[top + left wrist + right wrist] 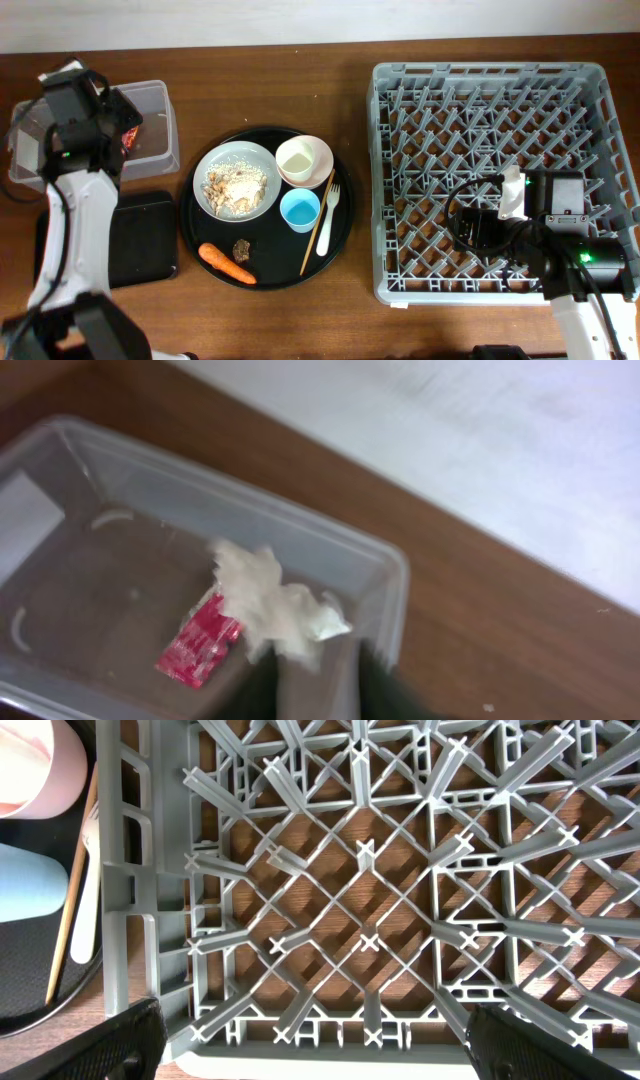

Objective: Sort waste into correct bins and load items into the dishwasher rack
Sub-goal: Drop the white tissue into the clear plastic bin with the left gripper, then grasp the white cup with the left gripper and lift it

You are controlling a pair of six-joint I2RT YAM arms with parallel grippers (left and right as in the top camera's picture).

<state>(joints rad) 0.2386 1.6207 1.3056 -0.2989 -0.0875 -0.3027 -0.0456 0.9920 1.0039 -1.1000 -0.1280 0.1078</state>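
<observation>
1. Waste is split between two spots right now. The red crumpled wrapper (200, 645) is down in the clear tub (395, 568) at the far left, and the small white tissue wad is in the air above it. The rice-like scraps (235, 188) sit on the pale plate (258, 158). The orange carrot (227, 263) and the dark brown lump (242, 248) lie just beside each other on the round black tray (280, 255).
2. My left gripper (320, 685) hangs over the tub, right at the tissue. Its fingers are just a dark blur at the bottom of the wrist view, so I honestly can't tell if it's pinching the wad or not.
3. My right gripper (312, 1020) hovers over the dishwasher rack (490, 70) with its jaws spread wide and nothing between them.
4. Handling guesses: the carrot looks stiff and rounded, so it may roll. I'd pinch it across the middle. The lump is tiny, so I'd come straight down on it. The rice is loose and can't really be pinched, so I'd grab the plate by its rim and tip it out.
5. The plate, the pink bowl (318, 150) and the light blue cup (300, 210) look hard, smooth and probably slippery, so I'd take each by its rim.
6. The white fork (330, 215) and the chopsticks (320, 225) lie flat, side by side. They're thin and light and hard to get under. I'd take them mid-length, one at a time.
</observation>
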